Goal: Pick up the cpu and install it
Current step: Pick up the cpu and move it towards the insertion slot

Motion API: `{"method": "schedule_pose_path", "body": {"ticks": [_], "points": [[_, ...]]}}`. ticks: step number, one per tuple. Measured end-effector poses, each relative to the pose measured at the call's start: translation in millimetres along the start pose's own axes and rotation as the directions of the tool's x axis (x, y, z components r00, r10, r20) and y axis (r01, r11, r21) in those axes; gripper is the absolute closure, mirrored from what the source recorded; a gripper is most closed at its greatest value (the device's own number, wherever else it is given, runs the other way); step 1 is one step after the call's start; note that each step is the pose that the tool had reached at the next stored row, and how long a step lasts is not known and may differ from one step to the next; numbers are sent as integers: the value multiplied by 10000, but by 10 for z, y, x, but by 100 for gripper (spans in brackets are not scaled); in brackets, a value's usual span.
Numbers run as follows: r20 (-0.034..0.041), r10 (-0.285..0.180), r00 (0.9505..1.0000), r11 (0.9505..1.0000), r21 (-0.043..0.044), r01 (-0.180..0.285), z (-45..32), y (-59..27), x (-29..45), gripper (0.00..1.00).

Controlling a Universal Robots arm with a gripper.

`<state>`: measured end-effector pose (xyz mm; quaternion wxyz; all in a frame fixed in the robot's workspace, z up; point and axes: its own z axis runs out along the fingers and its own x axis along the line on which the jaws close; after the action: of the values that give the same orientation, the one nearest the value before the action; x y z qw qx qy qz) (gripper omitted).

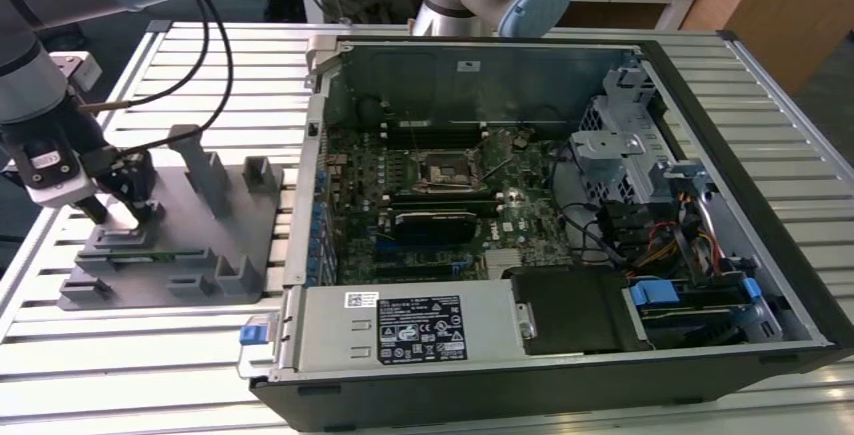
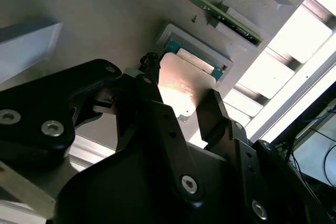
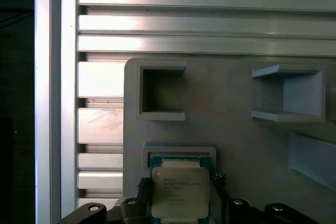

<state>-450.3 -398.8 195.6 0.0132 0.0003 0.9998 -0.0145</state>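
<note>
Closest up in the first wrist view, the gripper (image 3: 180,182) has its jaws closed in on two opposite sides of the cpu (image 3: 180,198), and it looks like it's gripping it right at its square pocket in the grey holder (image 3: 236,87). In the exterior view, going from the exterior view's left, the gripper (image 1: 114,217) is down on that holder (image 1: 227,245). The open computer case (image 1: 534,395) lies just beside it on the slatted table (image 1: 160,365).
</note>
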Motion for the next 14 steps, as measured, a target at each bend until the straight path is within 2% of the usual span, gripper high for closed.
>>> {"method": "schedule_pose_path", "body": {"ticks": [14], "points": [[1, 0, 10000, 10000, -2, 0, -125, -3, -3, 47]]}}
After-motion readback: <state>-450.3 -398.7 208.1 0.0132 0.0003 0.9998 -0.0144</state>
